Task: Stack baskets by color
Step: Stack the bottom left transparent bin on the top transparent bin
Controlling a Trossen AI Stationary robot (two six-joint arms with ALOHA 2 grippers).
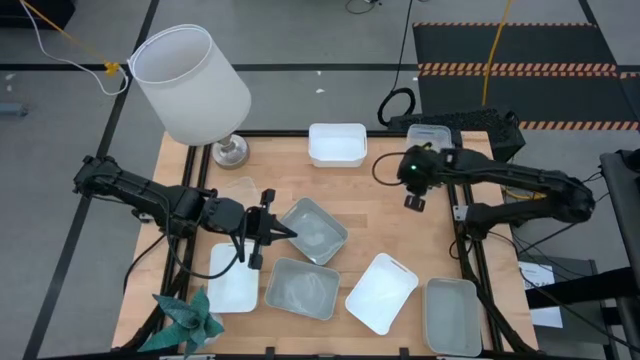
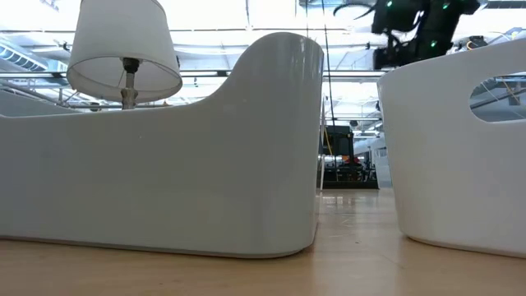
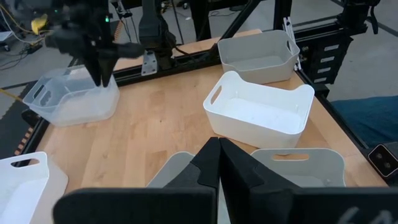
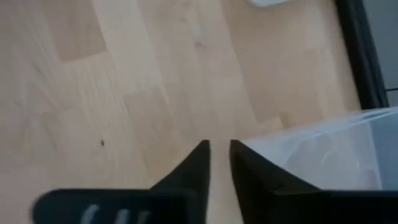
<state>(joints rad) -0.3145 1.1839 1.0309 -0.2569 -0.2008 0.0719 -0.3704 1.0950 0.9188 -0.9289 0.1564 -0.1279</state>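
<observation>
Several baskets lie on the wooden table. A white one (image 1: 335, 143) sits at the far middle, and two more white ones (image 1: 381, 292) (image 1: 233, 277) are near the front. Grey-green ones (image 1: 313, 230) (image 1: 300, 287) (image 1: 452, 315) lie in the middle and at the near right. One clear basket (image 1: 430, 133) stands at the far right and another (image 1: 240, 188) at the left. My left gripper (image 1: 285, 232) hovers shut over the middle grey-green basket. My right gripper (image 4: 219, 152) hangs over bare wood beside the far-right clear basket (image 4: 323, 149), its fingers drawn almost together with nothing between them.
A lamp with a big white shade (image 1: 190, 85) stands at the table's far left corner. A teal plant stands at the near left corner. In the low view a grey-green basket and a white one (image 2: 205, 164) (image 2: 460, 148) fill the foreground. Bare wood lies between the far white basket and the middle baskets.
</observation>
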